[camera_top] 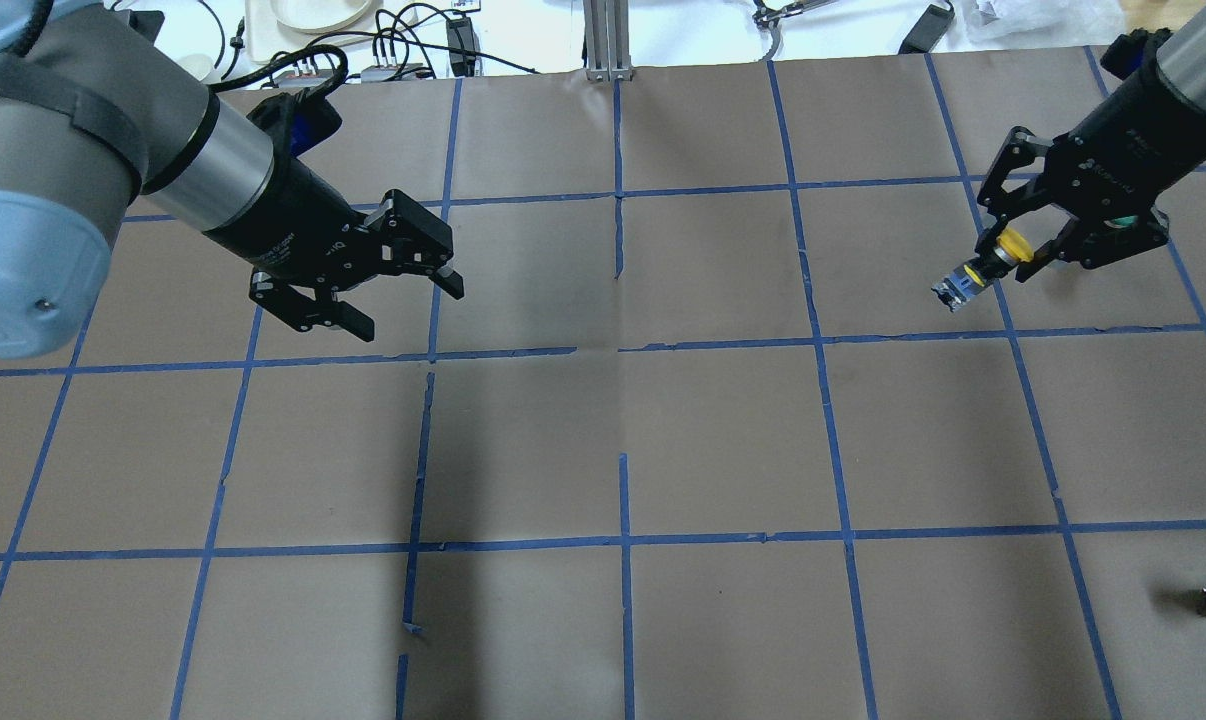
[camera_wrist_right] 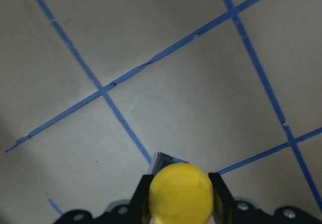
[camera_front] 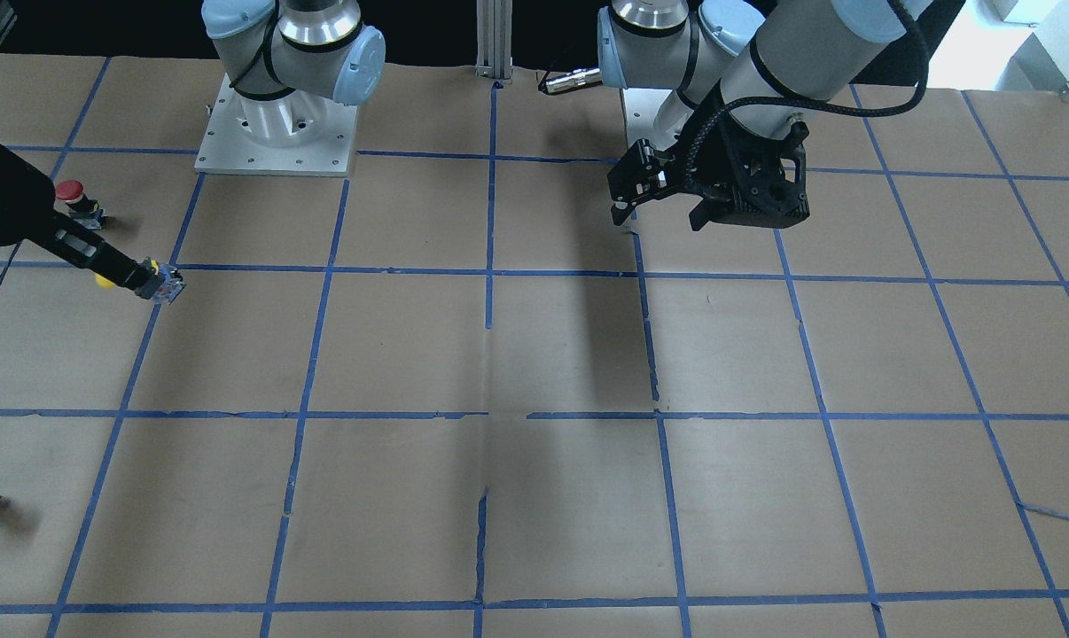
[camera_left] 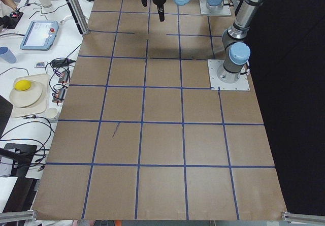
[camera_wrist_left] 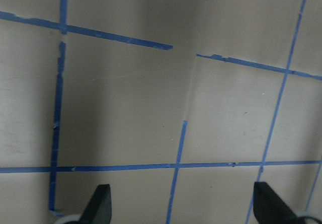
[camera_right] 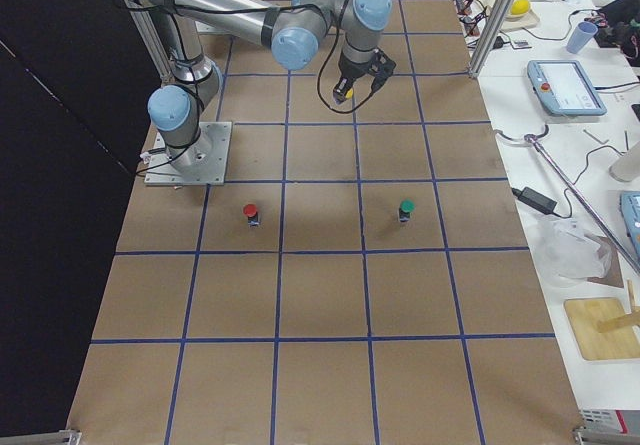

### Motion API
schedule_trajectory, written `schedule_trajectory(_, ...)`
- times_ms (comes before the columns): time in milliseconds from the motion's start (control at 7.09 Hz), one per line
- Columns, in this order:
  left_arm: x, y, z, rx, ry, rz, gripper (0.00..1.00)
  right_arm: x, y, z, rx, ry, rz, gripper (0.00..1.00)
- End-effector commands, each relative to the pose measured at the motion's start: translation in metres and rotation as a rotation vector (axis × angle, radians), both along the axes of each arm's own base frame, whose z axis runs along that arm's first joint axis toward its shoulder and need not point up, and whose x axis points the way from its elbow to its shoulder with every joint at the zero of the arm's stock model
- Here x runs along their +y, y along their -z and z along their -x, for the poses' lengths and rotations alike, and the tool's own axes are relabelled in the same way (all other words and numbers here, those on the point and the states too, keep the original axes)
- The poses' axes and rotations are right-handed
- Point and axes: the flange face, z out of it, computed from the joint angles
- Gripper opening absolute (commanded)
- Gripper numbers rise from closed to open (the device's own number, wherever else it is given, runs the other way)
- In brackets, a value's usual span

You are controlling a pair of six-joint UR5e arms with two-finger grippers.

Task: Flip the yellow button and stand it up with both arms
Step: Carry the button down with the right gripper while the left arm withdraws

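Above the tabletop (camera_top: 623,450), the right gripper (camera_top: 1003,250) clamps its jaws on the button (camera_top: 985,265), probably light and rigid, best taken by its body, while the left gripper (camera_top: 411,308) has jaws apart.

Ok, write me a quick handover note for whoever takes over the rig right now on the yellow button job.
Right end effector: shut on the yellow button, held off the table, cap toward the palm, silvery base pointing outward.
Left end effector: open, empty, hovering over its own half, well apart from the right one.
Done: button picked up.
Left: bring the arms together, probably pass the button to the left arm to flip it, then stand it on the table.
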Motion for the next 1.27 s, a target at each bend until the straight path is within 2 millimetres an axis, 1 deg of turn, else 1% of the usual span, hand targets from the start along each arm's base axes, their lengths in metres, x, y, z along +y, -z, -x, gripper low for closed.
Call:
schedule_trajectory(0,-0.018,-0.033,0.015,-0.227,0.142,0.044,1.0,-0.004,0.022,0.07,0.099,0.143,-0.034,0.04)
schedule_trajectory(141,-0.02,-0.048,0.002,-0.215,0.201,0.08,1.0,-0.015,0.042,0.097,0.256,0.142,-0.054,0.03)
schedule_trajectory(282,-0.016,-0.053,-0.016,-0.179,0.167,0.087,1.0,-0.023,0.074,0.109,0.308,0.155,-0.054,0.04)
schedule_trajectory(423,-0.012,-0.057,-0.027,-0.181,0.163,0.102,1.0,-0.018,0.095,0.114,0.355,0.207,-0.034,0.04)
schedule_trajectory(564,-0.014,-0.059,-0.028,-0.186,0.157,0.144,1.0,-0.007,0.114,0.111,0.388,0.305,-0.058,0.04)
schedule_trajectory(705,-0.023,-0.053,-0.039,-0.188,0.146,0.185,1.0,-0.001,0.13,0.109,0.407,0.366,-0.045,0.04)
schedule_trajectory(846,-0.021,-0.042,-0.043,-0.184,0.14,0.17,1.0,0.002,0.137,0.109,0.423,0.382,-0.018,0.04)
schedule_trajectory(987,-0.021,-0.041,-0.042,-0.186,0.127,0.176,1.0,0.002,0.144,0.114,0.48,0.399,-0.006,0.04)
schedule_trajectory(1128,-0.024,-0.038,-0.041,-0.183,0.125,0.172,1.0,0.005,0.154,0.114,0.487,0.475,-0.023,0.05)
